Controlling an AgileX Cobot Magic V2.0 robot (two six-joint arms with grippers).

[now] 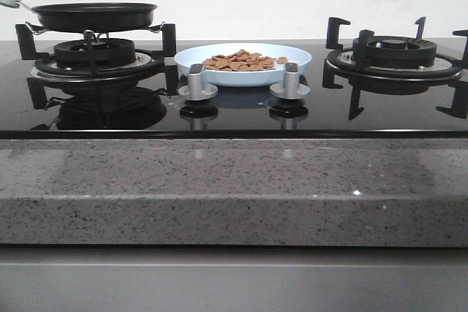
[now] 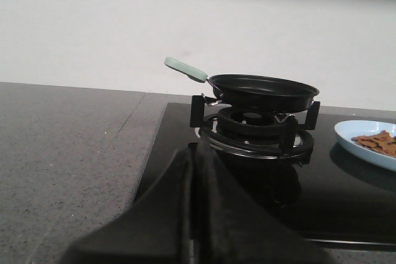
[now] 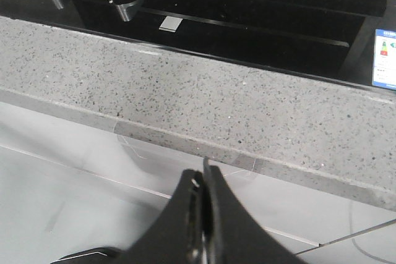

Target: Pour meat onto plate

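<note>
The meat (image 1: 243,61) lies as a heap of orange-brown slices on the pale-blue plate (image 1: 298,63), which sits on the black hob between the two burners. Plate (image 2: 352,141) and meat (image 2: 378,141) also show in the left wrist view. The black frying pan (image 1: 93,14) with a pale-green handle (image 2: 185,69) rests on the left burner and looks empty. My left gripper (image 2: 193,156) is shut and empty, low before the left burner, away from the pan. My right gripper (image 3: 204,174) is shut and empty, in front of the counter's front edge. Neither gripper shows in the front view.
Two silver hob knobs (image 1: 197,82) (image 1: 291,80) stand just in front of the plate. The right burner (image 1: 395,55) has a black grate and nothing on it. A speckled grey stone counter (image 1: 234,188) runs along the front, with a wall behind the hob.
</note>
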